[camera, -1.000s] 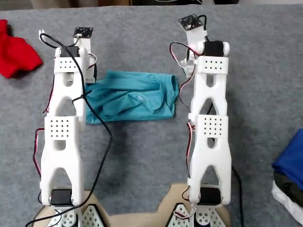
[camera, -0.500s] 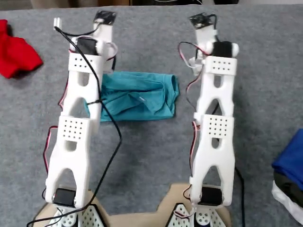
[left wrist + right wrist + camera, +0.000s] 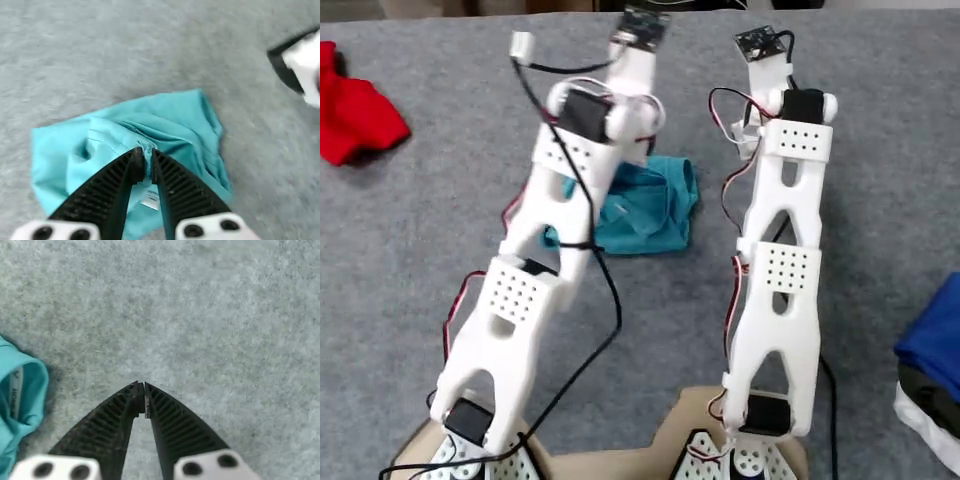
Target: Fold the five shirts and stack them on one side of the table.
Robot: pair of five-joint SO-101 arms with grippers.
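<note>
Just toward 12 o'clock from the middle of the table (image 3: pixel 880 120) lies the teal shirt (image 3: pixel 655 215), bunched up rather than flat; we'd call it partly folded at best. Left arm (image 3: pixel 520 300) leans across it toward 1 o'clock; the left pincer (image 3: pixel 144 157) is clamped on a raised ridge of cloth near the shirt's middle; our guess is it's pinching that fold so it can drag one side over the other.

Right pincer (image 3: pixel 144 400) is closed with nothing in it, hanging over bare table just off the shirt's 3 o'clock edge; we reckon the right arm (image 3: pixel 780 270) is parked there so it doesn't get in the way, or to be handy for pinning that edge down.

Red shirt (image 3: pixel 350 115) sits crumpled at 10 o'clock, well apart; a pile (image 3: pixel 932 350) of blue, dark and white cloth sits at the 4 o'clock edge; could be the stack, could be the ones waiting, we can't tell which.

As for writing: a small white tag (image 3: pixel 149 200) shows on the teal shirt right under the left pincer, print too tiny to make out; the neck band (image 3: pixel 15 390) has some lettering too, also not legible to us.
</note>
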